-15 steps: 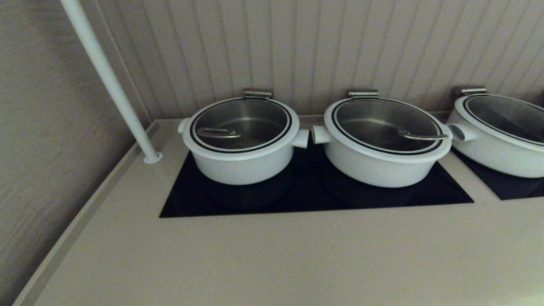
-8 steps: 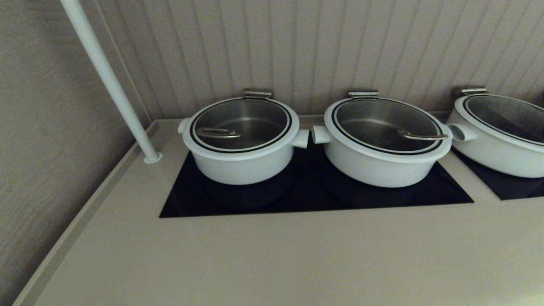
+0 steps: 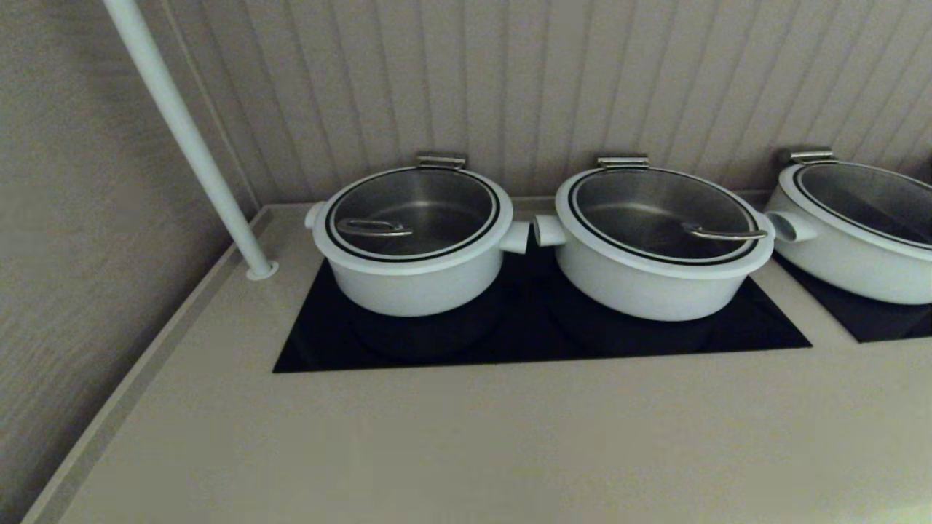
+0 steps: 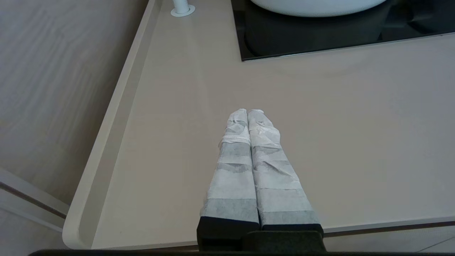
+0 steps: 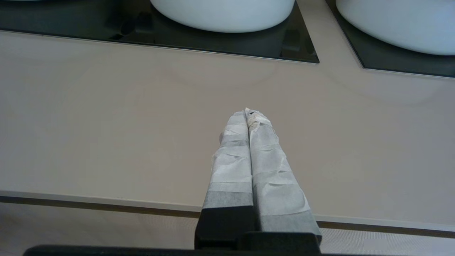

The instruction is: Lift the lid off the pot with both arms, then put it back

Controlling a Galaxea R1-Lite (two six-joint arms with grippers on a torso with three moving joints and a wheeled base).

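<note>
Three alike low white pots stand in a row on black cooktops, each with its glass lid on. These are the left pot [image 3: 411, 280] with lid [image 3: 413, 212], the middle pot [image 3: 644, 287] with lid [image 3: 659, 215], and the right pot [image 3: 852, 269] with lid [image 3: 866, 196]. I cannot tell which pot is the task's. Neither gripper shows in the head view. My left gripper [image 4: 247, 113] is shut and empty over the counter's front, short of the left pot [image 4: 316, 3]. My right gripper [image 5: 247, 113] is shut and empty, short of the middle pot [image 5: 222, 14].
A slanted white pole [image 3: 182, 131] meets the beige counter [image 3: 466, 437] at the back left, its base [image 4: 182, 9] near the left cooktop [image 3: 539, 335]. A raised lip runs along the counter's left edge [image 4: 117, 106]. A ribbed wall stands behind the pots.
</note>
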